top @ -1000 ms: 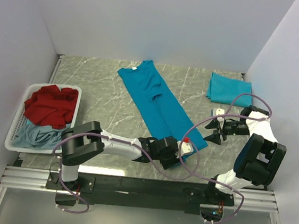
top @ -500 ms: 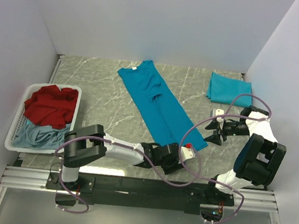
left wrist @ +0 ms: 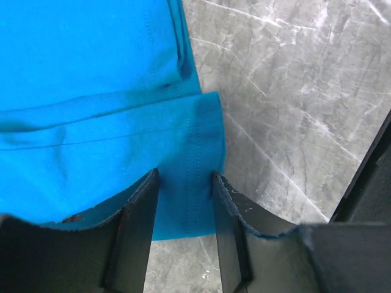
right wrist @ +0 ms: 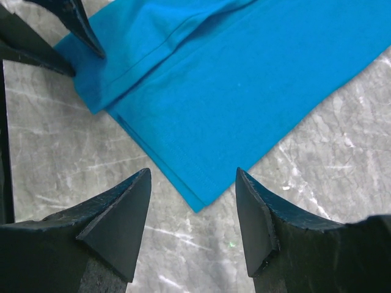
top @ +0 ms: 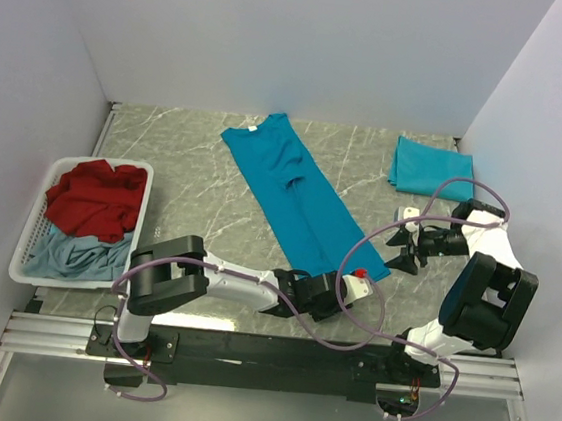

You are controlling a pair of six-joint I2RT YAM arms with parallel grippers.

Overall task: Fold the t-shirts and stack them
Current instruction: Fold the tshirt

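Teal t-shirt (top: 298, 192) lay as a long diagonal strip, neck at upper centre, hem at lower right, left gripper (left wrist: 185, 177) part open astride the hem corner, right gripper (right wrist: 193, 174) wide open, empty, near the hem

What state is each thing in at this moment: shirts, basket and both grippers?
Basket: upright, holding two shirts.
Red t-shirt: crumpled in the basket.
Grey-blue t-shirt: crumpled in the basket.
Long teal t-shirt: flat on the table, folded into a narrow strip.
Second teal t-shirt: folded, at the far right.
Left gripper: open, straddling the strip's near hem.
Right gripper: open, over the strip's near corner.
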